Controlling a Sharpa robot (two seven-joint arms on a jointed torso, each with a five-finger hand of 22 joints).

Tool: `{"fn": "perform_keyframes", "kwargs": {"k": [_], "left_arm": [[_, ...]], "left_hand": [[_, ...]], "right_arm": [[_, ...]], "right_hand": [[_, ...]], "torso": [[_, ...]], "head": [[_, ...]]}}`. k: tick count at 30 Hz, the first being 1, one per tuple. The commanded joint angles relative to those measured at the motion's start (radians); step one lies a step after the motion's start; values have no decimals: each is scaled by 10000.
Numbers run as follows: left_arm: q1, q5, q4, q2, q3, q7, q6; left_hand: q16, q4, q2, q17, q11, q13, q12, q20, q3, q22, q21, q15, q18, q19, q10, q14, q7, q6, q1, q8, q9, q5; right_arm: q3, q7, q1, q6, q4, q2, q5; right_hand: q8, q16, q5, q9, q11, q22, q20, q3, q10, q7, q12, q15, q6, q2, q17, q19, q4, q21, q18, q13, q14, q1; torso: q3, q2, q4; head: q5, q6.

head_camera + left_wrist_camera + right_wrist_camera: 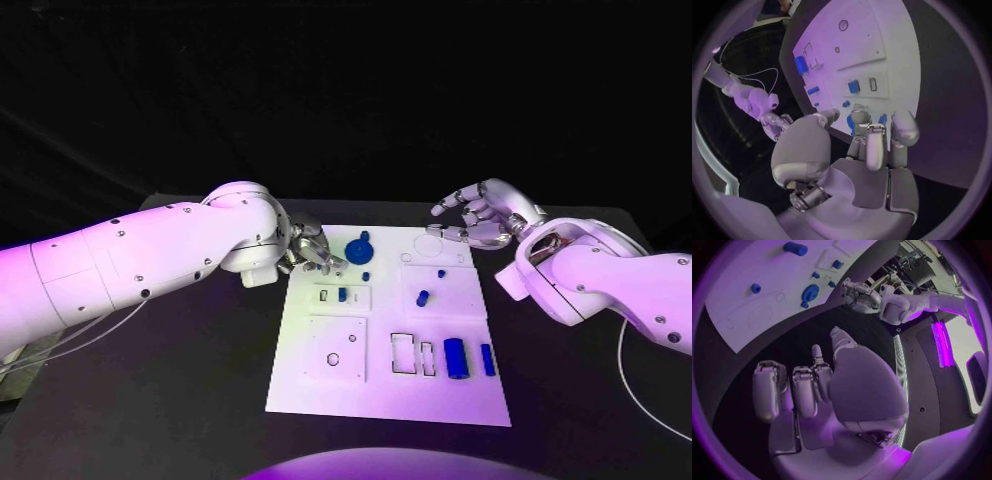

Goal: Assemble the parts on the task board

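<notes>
Left hand [306, 250] is hovering at the task board's [389, 400] left edge beside the round blue part [359, 250], fingers loosely curled, holding nothing. Right hand [476, 215] is hanging open past the board's far right corner, over the desk [173, 420].

Hidden and unclear parts at the board's far end

The left arm [159, 258] is covering part of the left hand [306, 252] in the head view, but its fingertips are showing against the task board [389, 400]. In the left wrist view the fingers [876, 145] are blocking a blue part [854, 125]; whether they are touching it is unclear.
</notes>
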Motion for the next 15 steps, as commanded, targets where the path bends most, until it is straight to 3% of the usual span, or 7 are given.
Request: {"fn": "perform_keyframes", "kwargs": {"k": [1, 9, 15], "left_arm": [[67, 71, -246, -6, 35, 33, -40], [119, -74, -1000, 247, 60, 41, 388], [129, -213, -1556, 532, 50, 48, 588]], "left_hand": [[-30, -8, -2, 1687, 18, 3, -29, 44, -73, 11, -25, 99, -118, -25, -48, 753, 29, -48, 92, -56, -27, 36], [-48, -4, 2, 1651, 36, -36, -43, 65, -108, -17, -41, 117, -111, -41, -72, 741, 49, -60, 141, -104, -66, 37], [-65, 5, 22, 1617, 51, -70, -59, 80, -130, -47, -58, 131, -104, -61, -100, 728, 64, -68, 164, -139, -95, 35]], "right_arm": [[1, 97, -9, 46, -17, 9, -34], [1, 104, -13, 43, -32, 25, -33], [1, 121, -14, 17, -25, 25, -33]], "right_hand": [[51, -33, -21, 11, -17, 1429, -58, 30, -27, -12, -55, -53, -3, -15, 1731, 117, 20, -39, 74, 1037, 858, -81], [51, -33, -21, 11, -17, 1429, -58, 30, -27, -12, -55, -53, -3, -15, 1731, 117, 20, -39, 74, 1037, 858, -81], [51, -33, -21, 11, -17, 1429, -58, 30, -27, -12, -55, -53, -3, -15, 1731, 117, 20, -39, 74, 1037, 858, -81]], "torso": [[2, 12, 13], [-22, 46, 9], [-13, 41, 4]], "head": [[7, 28], [7, 54], [35, 64]]}}
